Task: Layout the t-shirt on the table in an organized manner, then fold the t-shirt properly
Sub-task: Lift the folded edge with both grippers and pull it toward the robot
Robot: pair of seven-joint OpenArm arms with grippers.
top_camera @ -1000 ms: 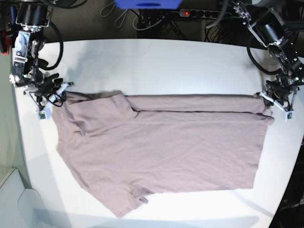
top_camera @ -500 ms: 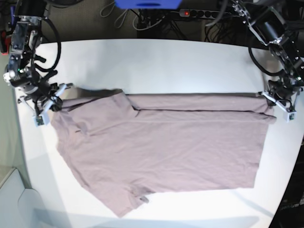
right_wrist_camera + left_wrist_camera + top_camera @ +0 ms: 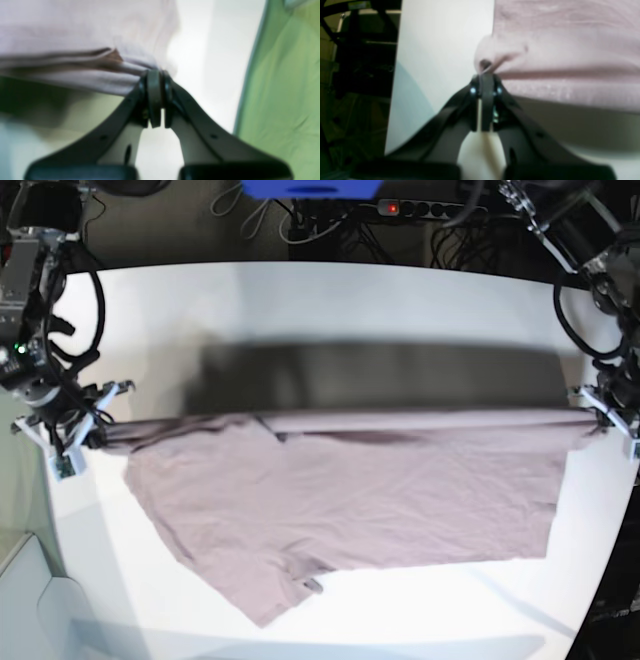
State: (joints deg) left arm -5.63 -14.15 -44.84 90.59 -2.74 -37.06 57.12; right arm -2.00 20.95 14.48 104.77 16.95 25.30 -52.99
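The dusty mauve t-shirt (image 3: 350, 490) is stretched across the white table (image 3: 330, 310), its far edge raised in a taut line between my two grippers and casting a dark shadow behind it. On the base view's left, my right gripper (image 3: 88, 430) is shut on the bunched cloth there; the right wrist view shows its jaws (image 3: 156, 72) pinching folds of the t-shirt (image 3: 75, 37). My left gripper (image 3: 603, 417) is at the base view's right, shut on the other corner (image 3: 486, 75) of the t-shirt (image 3: 557, 50). A sleeve (image 3: 270, 595) trails toward the near edge.
Both grippers hang close to the table's side edges (image 3: 395, 82). A green surface (image 3: 287, 87) lies just past the table beside my right gripper. A power strip (image 3: 420, 208), cables and a blue object (image 3: 310, 188) sit behind the far edge.
My right gripper closed on the shirt's edge. Both grippers then rose and drew toward the near side, lifting the far edge off the table and pulling it taut; a shadow appeared behind it.
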